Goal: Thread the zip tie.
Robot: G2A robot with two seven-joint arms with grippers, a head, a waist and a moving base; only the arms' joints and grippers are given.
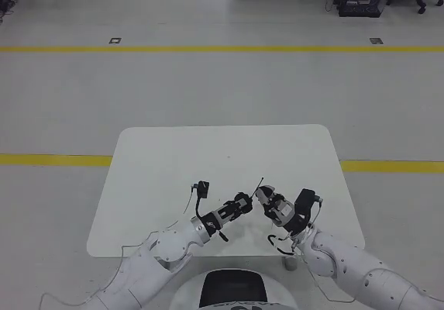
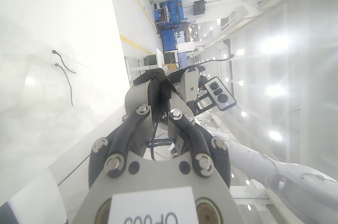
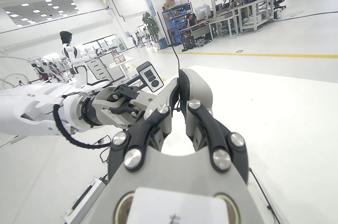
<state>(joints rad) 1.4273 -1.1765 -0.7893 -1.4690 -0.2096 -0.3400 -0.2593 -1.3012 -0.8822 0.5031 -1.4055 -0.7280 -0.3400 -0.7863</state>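
A thin black zip tie (image 3: 174, 51) rises from between the fingertips of my right gripper (image 3: 179, 89), which is shut on it. In the top view its free end (image 1: 260, 184) sticks out past the two grippers, above the front middle of the white table (image 1: 222, 155). My left gripper (image 2: 158, 85) is shut tip to tip against the right gripper (image 2: 190, 82), with a black strand of the zip tie (image 2: 155, 127) running back between its fingers. From above, the left gripper (image 1: 245, 203) and right gripper (image 1: 266, 199) meet almost touching.
The table's front edge (image 1: 206, 254) lies just behind both wrists, and its right edge (image 1: 349, 194) is close to the right arm. A small black camera module (image 1: 201, 188) sticks up from the left forearm. Bare tabletop stretches toward the far side.
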